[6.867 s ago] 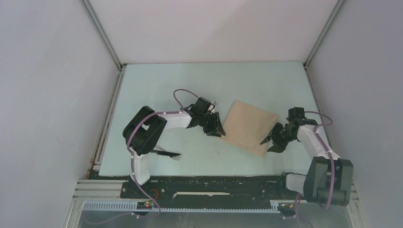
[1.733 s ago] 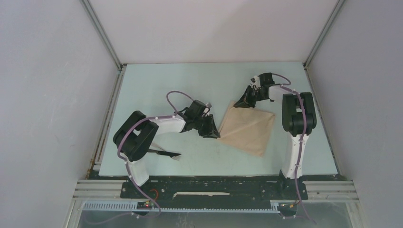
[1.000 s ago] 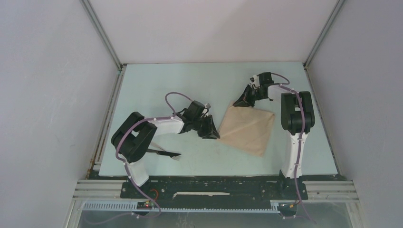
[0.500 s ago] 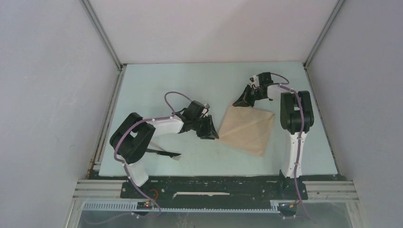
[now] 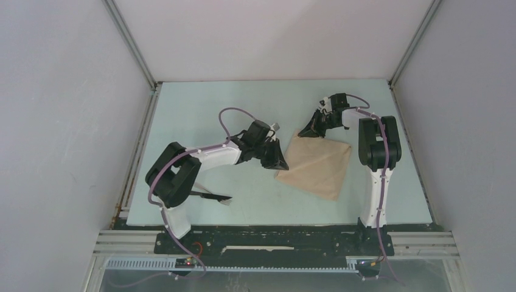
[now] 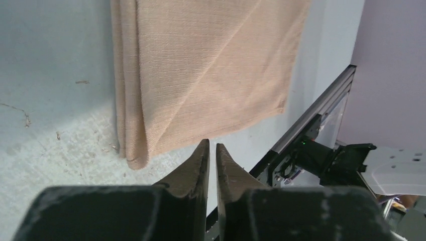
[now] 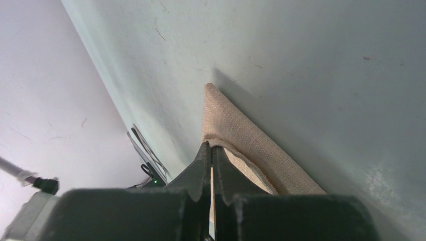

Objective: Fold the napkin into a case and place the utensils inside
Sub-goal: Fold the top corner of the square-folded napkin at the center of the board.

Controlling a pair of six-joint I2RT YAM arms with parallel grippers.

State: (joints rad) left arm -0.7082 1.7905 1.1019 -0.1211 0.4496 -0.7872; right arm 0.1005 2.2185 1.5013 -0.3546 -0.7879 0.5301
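Observation:
The tan napkin [image 5: 319, 164] lies folded into a rough square on the pale table, right of centre. My right gripper [image 5: 302, 132] is at its far corner, shut on the top layer of cloth [image 7: 246, 140], with tan fabric showing between the fingers of the right gripper [image 7: 211, 145]. My left gripper [image 5: 282, 165] hangs by the napkin's left edge. Its fingers stand nearly together with a thin slit and nothing in it [image 6: 211, 143]. The folded napkin corner [image 6: 138, 155] lies just ahead and to the left, apart from the tips. A dark utensil [image 5: 213, 196] with a pale end lies by the left arm's base.
Grey enclosure walls stand on three sides, with metal posts in the back corners. A black rail [image 5: 274, 234] runs along the near edge. The right arm's upright link [image 5: 377, 158] stands close to the napkin's right side.
The left gripper has lifted beside the napkin's left edge, and its jaws have narrowed. The right gripper has moved over and closed at the far corner.

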